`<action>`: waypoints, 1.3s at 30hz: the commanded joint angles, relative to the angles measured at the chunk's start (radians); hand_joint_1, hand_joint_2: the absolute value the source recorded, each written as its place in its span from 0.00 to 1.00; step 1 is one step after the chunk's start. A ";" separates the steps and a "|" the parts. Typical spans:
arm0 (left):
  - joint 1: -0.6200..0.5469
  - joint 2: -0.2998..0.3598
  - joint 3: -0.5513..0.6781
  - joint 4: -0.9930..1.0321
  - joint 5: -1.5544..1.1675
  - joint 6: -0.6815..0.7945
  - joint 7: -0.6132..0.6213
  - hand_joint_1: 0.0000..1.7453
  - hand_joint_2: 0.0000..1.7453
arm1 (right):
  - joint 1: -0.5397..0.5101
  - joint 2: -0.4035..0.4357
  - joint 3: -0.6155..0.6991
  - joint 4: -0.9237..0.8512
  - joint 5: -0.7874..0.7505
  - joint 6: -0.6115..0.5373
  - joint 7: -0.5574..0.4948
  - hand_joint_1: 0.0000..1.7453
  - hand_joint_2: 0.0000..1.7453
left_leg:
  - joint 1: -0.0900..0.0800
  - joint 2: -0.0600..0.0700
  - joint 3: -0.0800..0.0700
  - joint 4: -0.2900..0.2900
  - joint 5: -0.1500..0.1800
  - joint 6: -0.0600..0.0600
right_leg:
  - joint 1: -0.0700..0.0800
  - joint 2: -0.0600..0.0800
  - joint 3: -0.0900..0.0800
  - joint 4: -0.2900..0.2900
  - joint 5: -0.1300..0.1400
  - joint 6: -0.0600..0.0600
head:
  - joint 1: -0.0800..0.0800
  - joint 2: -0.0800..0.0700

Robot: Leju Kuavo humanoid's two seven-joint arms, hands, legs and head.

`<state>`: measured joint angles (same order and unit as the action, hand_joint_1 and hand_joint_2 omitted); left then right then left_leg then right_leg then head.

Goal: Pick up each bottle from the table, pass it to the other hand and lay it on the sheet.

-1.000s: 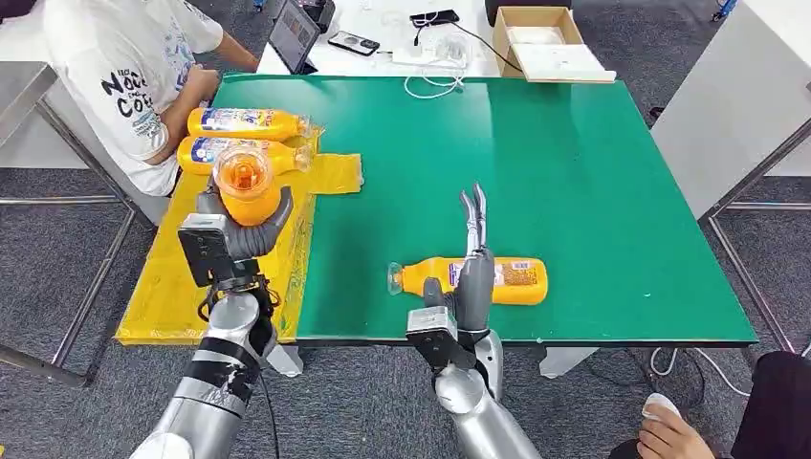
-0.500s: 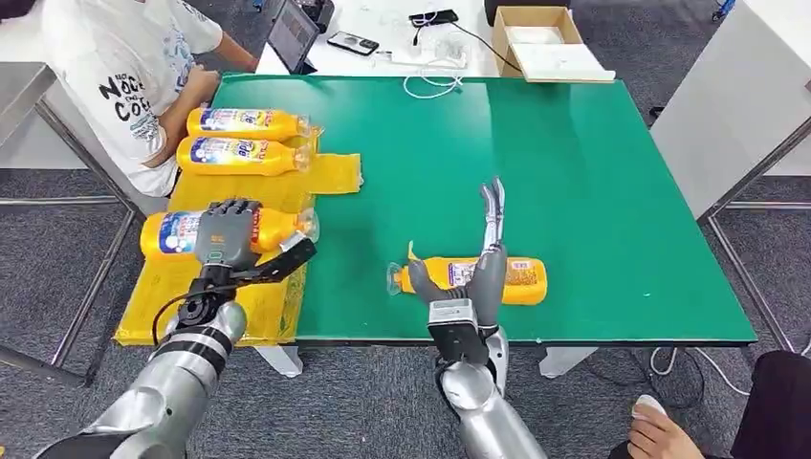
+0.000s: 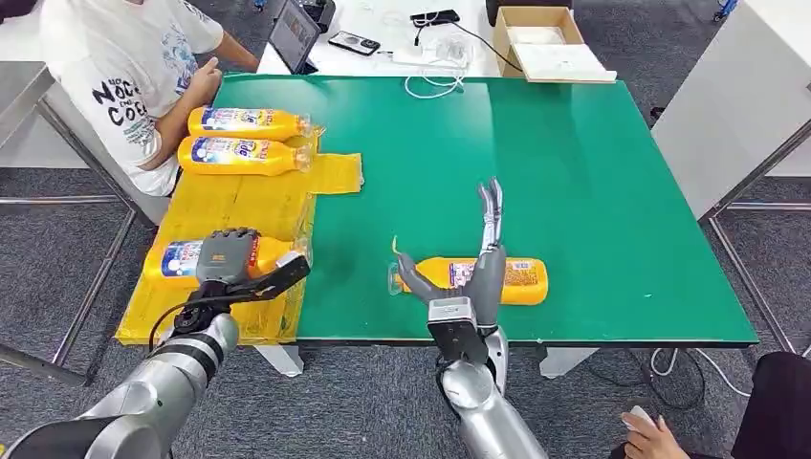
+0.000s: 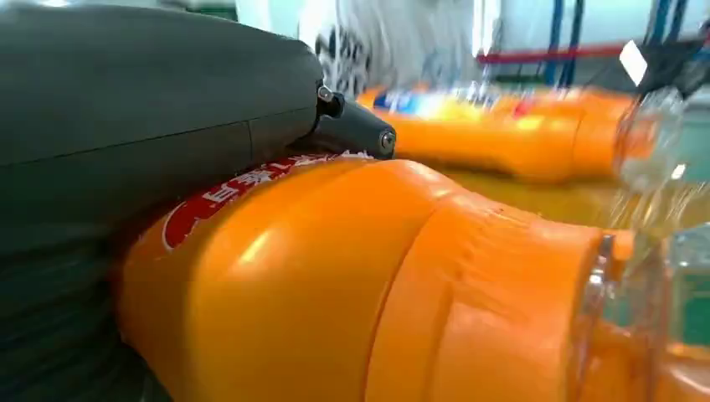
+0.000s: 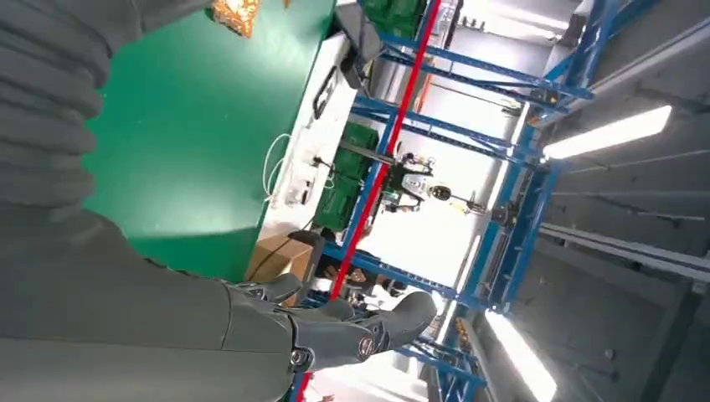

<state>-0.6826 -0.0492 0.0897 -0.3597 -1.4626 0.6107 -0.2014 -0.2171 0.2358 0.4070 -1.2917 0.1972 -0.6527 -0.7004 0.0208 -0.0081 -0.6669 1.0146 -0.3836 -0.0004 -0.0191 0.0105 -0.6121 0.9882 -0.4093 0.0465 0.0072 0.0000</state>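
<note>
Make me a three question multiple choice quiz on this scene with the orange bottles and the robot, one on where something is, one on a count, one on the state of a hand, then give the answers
1. Where does the bottle under the right hand lie?
A. on the bare green table
B. on the yellow sheet
C. in the cardboard box

2. How many bottles lie on the yellow sheet?
A. one
B. three
C. five

3. What is the left hand doing?
A. hanging beside the table
B. holding a phone
C. gripping a bottle lying on the sheet

Answers:
1 A: the bottle by the right hand rests on the green table, apart from the yellow sheet.
2 B: two bottles lie at the far end and a third bottle lies near the front edge.
3 C: the left hand wraps over that third bottle, which lies on its side.
</note>
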 commanded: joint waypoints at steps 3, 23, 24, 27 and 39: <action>-0.029 0.001 0.102 0.105 0.095 -0.155 -0.027 0.00 0.00 | -0.035 0.001 -0.015 0.131 0.017 0.052 0.002 0.00 1.00 | 0.000 0.002 0.009 -0.001 -0.003 0.001 | 0.001 0.000 0.009 -0.001 -0.002 -0.003 | 0.000 0.000; -0.062 -0.069 0.320 0.078 0.422 -0.531 -0.181 0.00 0.00 | -0.052 0.014 -0.084 0.206 0.048 0.130 0.002 0.00 1.00 | -0.001 -0.008 0.018 -0.002 0.002 0.002 | 0.000 -0.010 0.018 -0.002 -0.001 -0.003 | 0.000 0.000; -0.063 -0.079 0.351 0.066 0.471 -0.502 -0.213 0.00 0.00 | -0.049 0.015 -0.089 0.206 0.052 0.134 0.002 0.00 1.00 | -0.001 -0.011 0.019 -0.001 0.001 0.002 | 0.000 -0.012 0.015 -0.001 -0.004 -0.005 | 0.000 0.000; -0.065 -0.091 0.369 0.056 0.508 -0.471 -0.247 0.00 0.00 | -0.043 0.015 -0.093 0.204 0.055 0.137 0.002 0.00 1.00 | -0.001 -0.009 0.019 -0.002 0.001 0.002 | 0.000 -0.010 0.011 -0.002 -0.004 -0.005 | 0.000 0.000; 0.071 -0.118 0.178 -0.314 1.028 -0.144 -0.497 0.00 1.00 | -0.136 -0.060 -0.037 0.365 0.264 0.234 0.171 0.00 1.00 | 0.000 -0.003 0.012 -0.001 0.002 0.001 | 0.001 -0.008 0.013 -0.001 -0.001 -0.002 | 0.000 0.000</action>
<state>-0.6733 -0.1618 0.3942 -0.4911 -0.5112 0.4404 -0.6958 -0.2607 0.2381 0.3498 -1.0843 0.4405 -0.4345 -0.5517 0.0210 -0.0129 -0.6562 1.0140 -0.3810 -0.0005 -0.0179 0.0015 -0.6011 0.9879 -0.4097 0.0451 0.0069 0.0000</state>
